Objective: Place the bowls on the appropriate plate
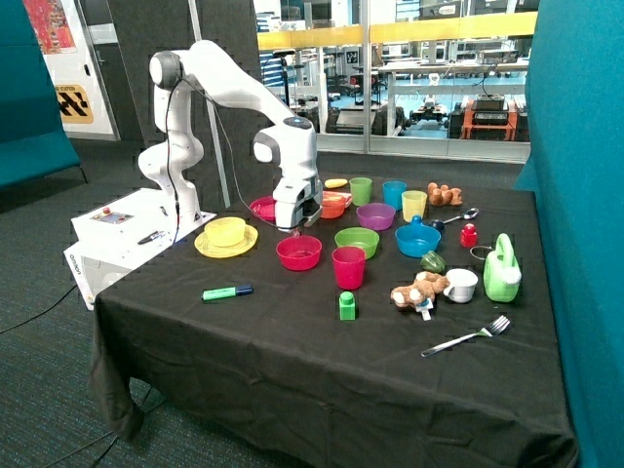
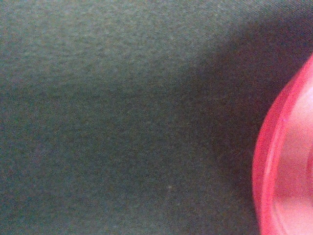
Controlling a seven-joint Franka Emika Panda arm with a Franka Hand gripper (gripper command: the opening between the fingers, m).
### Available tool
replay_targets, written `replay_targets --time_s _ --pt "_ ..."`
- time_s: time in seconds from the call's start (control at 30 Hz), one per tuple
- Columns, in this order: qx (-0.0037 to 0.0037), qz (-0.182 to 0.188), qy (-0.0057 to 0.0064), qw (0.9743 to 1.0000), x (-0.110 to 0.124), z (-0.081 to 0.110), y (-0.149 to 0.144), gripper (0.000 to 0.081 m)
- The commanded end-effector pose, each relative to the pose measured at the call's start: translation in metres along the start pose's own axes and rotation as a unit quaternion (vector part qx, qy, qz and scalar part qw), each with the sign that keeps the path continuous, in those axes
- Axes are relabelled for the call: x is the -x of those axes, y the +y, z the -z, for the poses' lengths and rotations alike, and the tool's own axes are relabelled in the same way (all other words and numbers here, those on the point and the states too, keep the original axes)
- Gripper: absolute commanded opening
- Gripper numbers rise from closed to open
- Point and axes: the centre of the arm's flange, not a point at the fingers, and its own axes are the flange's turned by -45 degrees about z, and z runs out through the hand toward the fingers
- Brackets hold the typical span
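The yellow bowl (image 1: 226, 231) sits on the yellow plate (image 1: 209, 246) at the left of the counter (image 1: 292, 341), so that half looks done. The pink-red bowl (image 1: 298, 252) rests on the cloth, nearer than the pink-red plate (image 1: 261, 207), which lies farther back & partly behind the tool (image 1: 295, 223). The tool hangs low betw. plate & bowl; can't tell how wide it stands, as neither view shows the tips. Wrist view: bare cloth w/ a pink-red rim (image 2: 286, 161) at one edge, so it isn't centred on anything.

Judgement: next is grabbing the pink-red bowl. Best to shift over its rim, pinch one wall, lift clear & set it flat on the matching plate.

Count, L to R: 2 task bowls, 2 plates named here, 1 pink-red cup (image 1: 348, 266) near the bowl, not to be confused w/ it.
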Motion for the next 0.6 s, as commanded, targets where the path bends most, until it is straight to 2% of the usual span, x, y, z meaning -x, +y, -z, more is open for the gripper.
replay_targets --time_s 0.0,0.57 --pt "0.00152 -0.012 0.0032 0.9999 -0.001 -0.012 0.006 0.0444" --pt "0.00153 -0.008 0.0032 1.0 -0.005 -0.022 0.001 0.0435"
